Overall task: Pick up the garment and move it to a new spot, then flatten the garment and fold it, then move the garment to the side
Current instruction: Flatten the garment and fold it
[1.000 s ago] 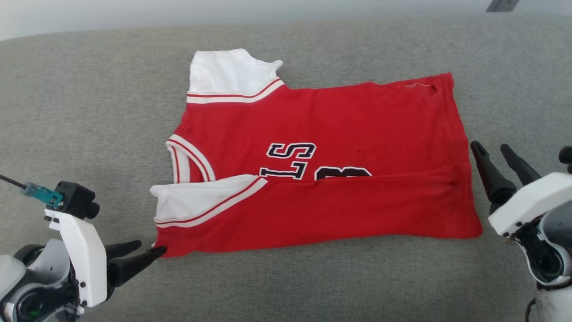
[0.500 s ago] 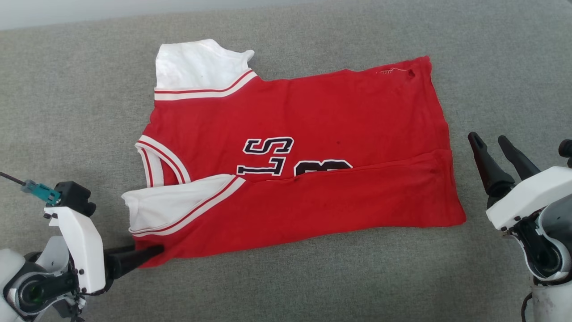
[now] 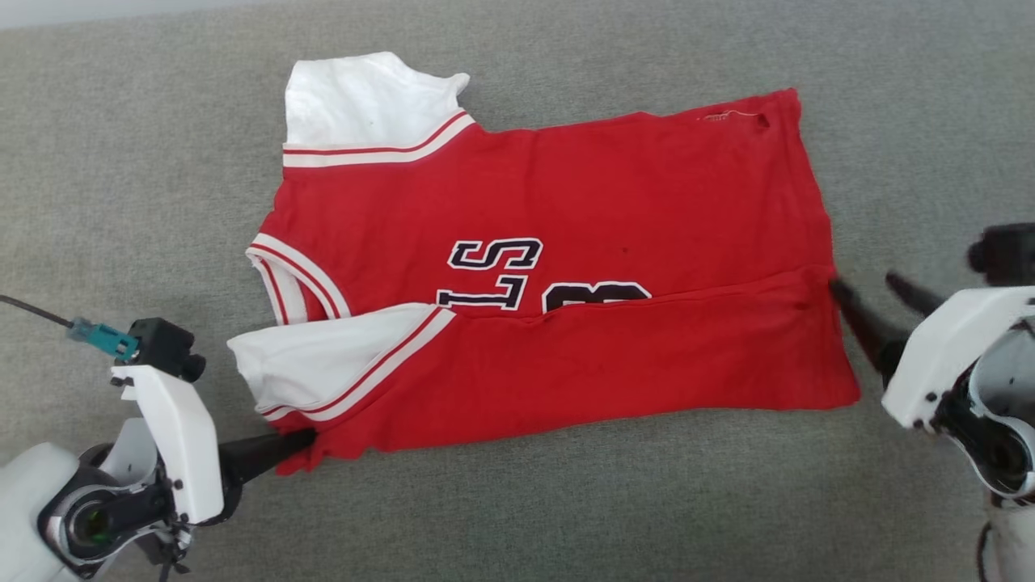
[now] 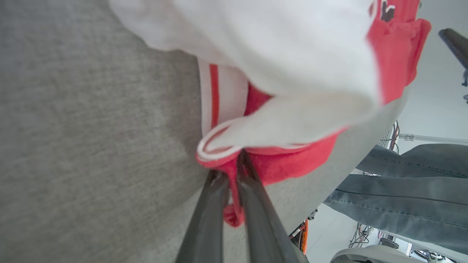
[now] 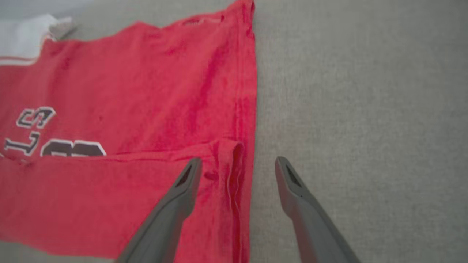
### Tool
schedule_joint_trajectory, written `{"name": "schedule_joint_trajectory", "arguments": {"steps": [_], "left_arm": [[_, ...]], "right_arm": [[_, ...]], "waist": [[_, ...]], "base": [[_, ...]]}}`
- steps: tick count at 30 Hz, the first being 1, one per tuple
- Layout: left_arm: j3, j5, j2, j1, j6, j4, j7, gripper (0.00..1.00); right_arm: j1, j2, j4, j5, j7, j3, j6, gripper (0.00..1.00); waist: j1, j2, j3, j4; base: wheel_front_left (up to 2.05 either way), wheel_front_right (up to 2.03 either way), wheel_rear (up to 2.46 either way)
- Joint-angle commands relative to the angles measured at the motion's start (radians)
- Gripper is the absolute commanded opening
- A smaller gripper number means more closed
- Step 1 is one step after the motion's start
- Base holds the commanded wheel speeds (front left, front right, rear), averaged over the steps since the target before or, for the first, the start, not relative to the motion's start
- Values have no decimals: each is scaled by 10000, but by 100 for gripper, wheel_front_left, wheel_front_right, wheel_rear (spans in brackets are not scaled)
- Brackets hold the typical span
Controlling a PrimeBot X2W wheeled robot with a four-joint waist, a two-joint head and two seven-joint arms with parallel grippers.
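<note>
- Left gripper [image 3: 303, 440] has shut since a second ago and now pinches the near corner of the red jersey [image 3: 566, 202], just below the white sleeve [image 3: 323, 364]. The right gripper [image 3: 865, 284] has come in to the hem [image 3: 817, 186].
- The right gripper's fingers stand apart, one over the red cloth and one over the bare surface, with the hem's edge between them.
- The jersey lies spread mid-surface, its near long side already folded over part of the black lettering [image 3: 493, 275].
- Folding appears to be in hand. Next, the right fingers likely need to close on the hem's layers so both corners can lift together.
- The grey fabric surface [image 3: 121, 202] is matte and soft-looking. Beyond its edge, the left wrist view shows a person's jeans-clad legs [image 4: 413, 197] and cables.
</note>
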Motion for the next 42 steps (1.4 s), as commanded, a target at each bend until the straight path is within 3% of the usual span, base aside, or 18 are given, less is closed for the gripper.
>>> {"name": "schedule_joint_trajectory", "arguments": {"steps": [1,8,16,17,19,20,32,42], "left_arm": [[-156,119,-292,-27,34,-51,-42,0],[-161,377,-329,-226,33,-401,-325,0],[-232,374,-481,-358,33,-449,-593,0],[-244,383,-499,-365,31,-455,-610,0],[-264,382,-533,-376,31,-469,-702,0],[-264,394,-535,-374,31,-472,-745,0],[-318,336,-263,25,29,-852,-1321,0],[-567,415,808,1162,29,-2156,-1987,0]], "right_arm": [[28,-222,25,-35,635,172,-3,100],[207,-878,-43,-147,3593,399,-3,100],[460,-605,391,-160,4494,765,-2,100],[469,-585,453,-192,4450,794,-2,80],[467,-521,559,-145,4375,871,0,13],[445,-522,600,-132,4315,873,0,0],[544,-823,577,32,3885,500,-3,0],[1765,-1313,-448,395,4287,238,-3,0]], "waist": [[0,-1,32,62],[0,-1,170,336],[0,-1,223,526],[0,-1,215,538],[0,-1,184,561],[0,-1,163,567],[0,-1,-237,680],[0,-1,-536,791]], "base": [[0,0,0],[0,0,0],[0,0,0],[0,0,0],[0,0,0],[0,0,0],[0,0,0],[0,0,0]]}}
